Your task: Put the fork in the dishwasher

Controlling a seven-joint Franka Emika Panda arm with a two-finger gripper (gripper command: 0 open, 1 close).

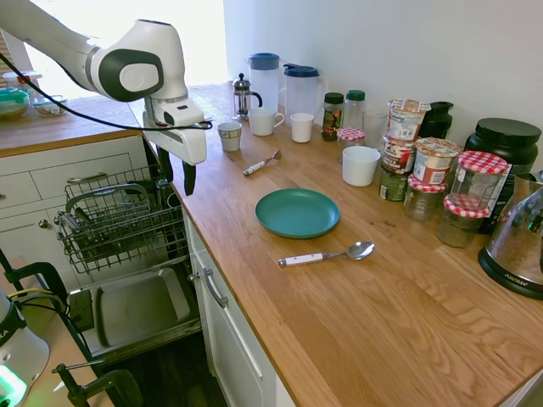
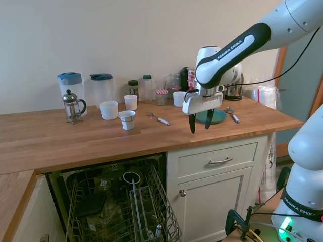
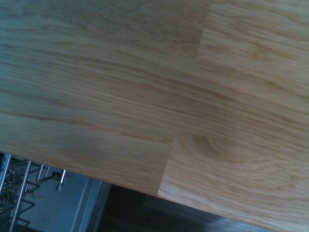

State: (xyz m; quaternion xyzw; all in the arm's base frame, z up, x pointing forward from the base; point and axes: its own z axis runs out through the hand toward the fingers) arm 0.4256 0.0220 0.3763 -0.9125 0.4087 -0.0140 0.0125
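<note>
Two fingers hang spread apart with nothing between them on the gripper (image 1: 176, 175) in the first exterior view, right over the front edge of the wooden countertop (image 1: 356, 297), above the corner of the pulled-out dishwasher (image 1: 119, 222) rack. The fork (image 1: 261, 164) lies flat on the counter well apart from the gripper, white handle toward the front, tines pointing back at a plain white cup (image 1: 229, 136). Nearer the front sits a teal plate (image 1: 297, 212), with a white-handled spoon (image 1: 327, 255) just beside it.

From the second exterior view the gripper (image 2: 200, 121) hovers at the counter edge, fingers open and empty, pointing down. The fork (image 2: 158, 118) is on the counter between the patterned cup (image 2: 126, 119) and the gripper, not touching either. The dishwasher (image 2: 121, 201) sits open below the counter, wire rack out.

Wrist view is mostly blurry countertop (image 3: 145, 87) wood grain, with a bit of the dishwasher (image 3: 24, 193) rack wires in one corner.
</note>
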